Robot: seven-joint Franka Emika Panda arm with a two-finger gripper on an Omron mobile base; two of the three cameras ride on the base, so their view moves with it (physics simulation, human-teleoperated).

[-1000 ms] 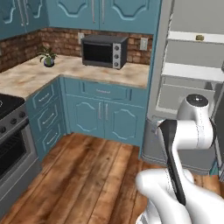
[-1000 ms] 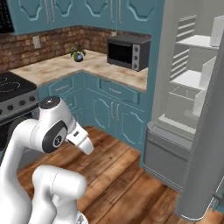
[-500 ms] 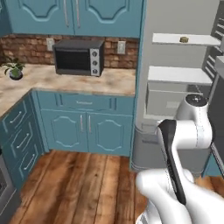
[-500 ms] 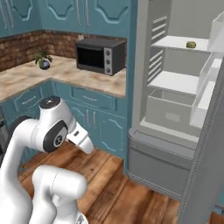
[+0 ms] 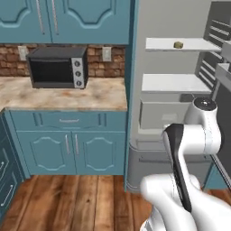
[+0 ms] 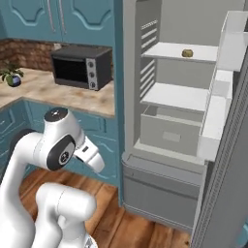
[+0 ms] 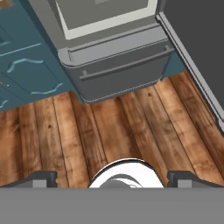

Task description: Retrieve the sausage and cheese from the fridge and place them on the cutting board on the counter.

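Access, for you: tall grey metallic fridge (image 6: 160, 145) stands open, white shelves (image 6: 177, 96) reachable from the front; small yellowish-tan cheese chunk (image 6: 187, 53) sits alone on the top shelf. Swung-out door (image 6: 227, 160) crowds your right; black toaster oven (image 5: 57, 66) blocks the left counter.

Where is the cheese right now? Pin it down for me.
The cheese sits alone on the top white shelf inside the open fridge, near the shelf's middle in both base views, above the grey drawer.
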